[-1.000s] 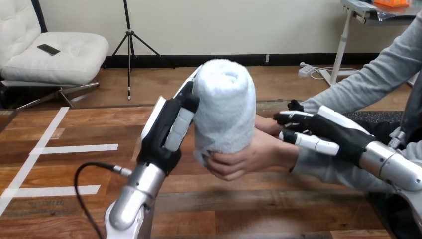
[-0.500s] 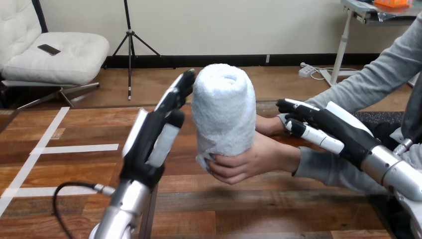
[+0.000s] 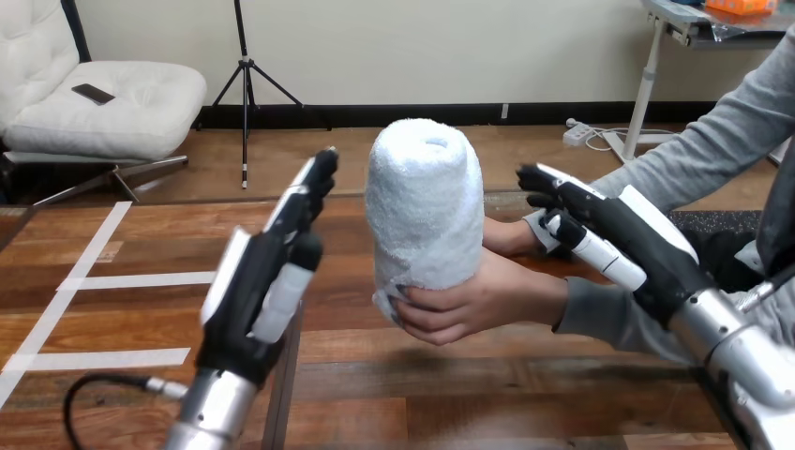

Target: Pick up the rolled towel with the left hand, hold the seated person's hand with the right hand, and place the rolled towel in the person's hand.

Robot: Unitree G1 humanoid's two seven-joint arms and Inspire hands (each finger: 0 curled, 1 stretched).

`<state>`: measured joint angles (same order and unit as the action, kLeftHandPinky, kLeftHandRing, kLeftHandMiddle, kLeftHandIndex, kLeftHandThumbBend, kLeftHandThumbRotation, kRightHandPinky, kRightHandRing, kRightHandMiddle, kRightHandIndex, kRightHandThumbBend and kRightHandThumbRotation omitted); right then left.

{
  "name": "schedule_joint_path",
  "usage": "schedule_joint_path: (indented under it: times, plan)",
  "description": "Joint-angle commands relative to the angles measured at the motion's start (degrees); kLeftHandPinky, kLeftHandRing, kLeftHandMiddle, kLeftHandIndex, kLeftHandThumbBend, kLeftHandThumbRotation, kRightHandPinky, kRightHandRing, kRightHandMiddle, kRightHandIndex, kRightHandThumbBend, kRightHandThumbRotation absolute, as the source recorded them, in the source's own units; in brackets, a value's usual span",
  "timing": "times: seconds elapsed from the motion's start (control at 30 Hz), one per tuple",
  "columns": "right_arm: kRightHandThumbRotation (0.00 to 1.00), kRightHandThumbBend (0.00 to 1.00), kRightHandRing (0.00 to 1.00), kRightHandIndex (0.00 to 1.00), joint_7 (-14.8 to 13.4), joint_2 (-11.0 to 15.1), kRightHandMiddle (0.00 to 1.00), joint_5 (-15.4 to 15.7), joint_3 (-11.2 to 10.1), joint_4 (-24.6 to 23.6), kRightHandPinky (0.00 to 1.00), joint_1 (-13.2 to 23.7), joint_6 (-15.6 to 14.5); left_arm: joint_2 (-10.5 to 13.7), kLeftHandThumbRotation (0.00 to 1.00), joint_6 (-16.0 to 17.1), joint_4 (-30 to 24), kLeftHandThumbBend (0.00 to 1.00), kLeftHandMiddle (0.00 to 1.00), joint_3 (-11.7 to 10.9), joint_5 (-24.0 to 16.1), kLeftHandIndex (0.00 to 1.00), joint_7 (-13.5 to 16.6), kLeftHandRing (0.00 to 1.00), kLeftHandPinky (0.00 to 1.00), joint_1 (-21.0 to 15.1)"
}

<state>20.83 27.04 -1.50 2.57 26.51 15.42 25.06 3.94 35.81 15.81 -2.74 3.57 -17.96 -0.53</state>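
The rolled white towel [image 3: 425, 208] stands upright in the person's hand [image 3: 478, 302], whose fingers wrap its lower end. My left hand [image 3: 264, 279] is open with straight fingers, to the left of the towel and clear of it. On the right, my right hand [image 3: 614, 239] is open too, fingers straight, raised above the person's wrist and grey sleeve [image 3: 609, 314]; it looks apart from them.
The wooden table [image 3: 112, 309] carries strips of white tape [image 3: 141, 279] at its left. A black cable [image 3: 103, 384] loops beside my left forearm. The person's other hand [image 3: 511, 236] shows behind the towel, with the grey-sleeved arm [image 3: 712, 150] reaching in from the right.
My left hand has let go of the towel and drawn back left and toward me. My right hand has lifted off the person's wrist. The towel stays in the person's hand.
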Motion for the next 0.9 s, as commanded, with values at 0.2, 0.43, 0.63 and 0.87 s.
schedule_joint_path:
  times: [0.2, 0.43, 0.63, 0.87]
  plan:
    - [1.0, 1.0, 0.94, 0.95, -2.0, -4.0, 0.95, -4.4, -3.5, -13.2, 0.9, -4.6, -1.4, 0.6, 0.99, -2.8, -11.3, 0.95, 0.95, 0.9, 4.5, 0.98, -0.7, 0.97, 0.98, 5.1]
    - [1.0, 1.0, 0.93, 0.95, -3.3, -6.6, 0.94, -6.4, -3.8, -20.4, 0.89, -9.1, -1.6, 1.1, 1.0, -3.0, -15.1, 0.93, 0.95, 0.8, 6.5, 0.99, -1.6, 0.96, 0.94, 9.3]
    - [1.0, 1.0, 0.93, 0.94, -3.3, -9.0, 0.93, -9.6, -3.5, -25.5, 0.89, -12.9, -1.3, 1.4, 1.0, -1.8, -17.0, 0.91, 0.96, 0.5, 7.4, 1.0, -2.3, 0.96, 0.93, 12.1]
    - [1.0, 1.0, 0.92, 0.93, -2.8, -11.4, 0.92, -13.3, -2.9, -30.8, 0.89, -17.0, -2.1, 1.2, 1.0, -0.4, -19.0, 0.89, 0.96, 0.3, 8.0, 0.99, -2.4, 0.95, 0.92, 14.9]
